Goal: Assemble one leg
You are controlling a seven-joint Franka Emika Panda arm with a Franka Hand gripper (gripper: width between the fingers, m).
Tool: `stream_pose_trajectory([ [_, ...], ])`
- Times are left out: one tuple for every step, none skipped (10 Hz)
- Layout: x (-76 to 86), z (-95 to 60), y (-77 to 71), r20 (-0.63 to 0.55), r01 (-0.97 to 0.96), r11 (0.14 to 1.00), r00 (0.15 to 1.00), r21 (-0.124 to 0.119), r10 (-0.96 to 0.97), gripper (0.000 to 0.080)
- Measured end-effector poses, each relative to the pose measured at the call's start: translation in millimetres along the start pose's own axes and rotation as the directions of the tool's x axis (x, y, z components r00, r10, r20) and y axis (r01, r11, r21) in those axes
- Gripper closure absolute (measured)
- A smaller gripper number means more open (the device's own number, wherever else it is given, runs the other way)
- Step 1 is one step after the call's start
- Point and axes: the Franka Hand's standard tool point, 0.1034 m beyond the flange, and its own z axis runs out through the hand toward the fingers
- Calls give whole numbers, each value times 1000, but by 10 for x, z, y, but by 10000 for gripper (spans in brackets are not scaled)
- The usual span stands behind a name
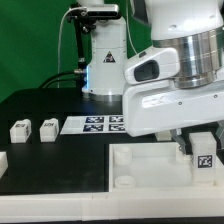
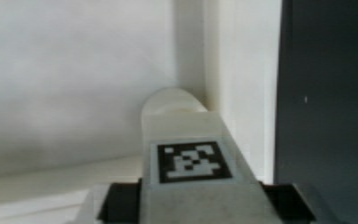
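Because the gripper (image 1: 203, 148) is closed on the leg (image 1: 205, 158) only near its tagged end, the main risk I see from here is tilt. If the leg meets the large white panel (image 1: 130, 165) off-axis or beside a socket, it could jam, skid on the smooth plastic, or twist in the grip. The exterior view places the held leg over the panel at that view's right. A spare leg (image 1: 20, 130) and a second spare leg (image 1: 48, 128) stand on the black table (image 1: 40, 105) at its left, just beside the marker board (image 1: 100, 123) and well apart from the arm. That view mostly hides the grip behind the wrist housing. The wrist view fills this in: dark fingers (image 2: 119, 205) press both flanks of the leg (image 2: 194, 150), its tag faces the camera, and its rounded far end points at white plastic close to the panel's edge. Only the rim of a socket shows there, so alignment cannot be judged.
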Motion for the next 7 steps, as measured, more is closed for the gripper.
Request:
stream_pose_trajectory([
  [-12,-3,1,-20,-113,994,993,10,113,500],
  [-23,3,-2,-38,-281,959,959,23,282,501],
  [-25,8,-4,-51,-420,906,905,42,422,500],
  [-30,13,-6,-32,-589,805,805,69,592,499],
  [-28,12,4,-4,-721,688,690,84,724,499],
  [-21,12,8,27,-800,594,597,83,801,499],
  [-23,18,4,58,-882,464,469,85,881,499],
])
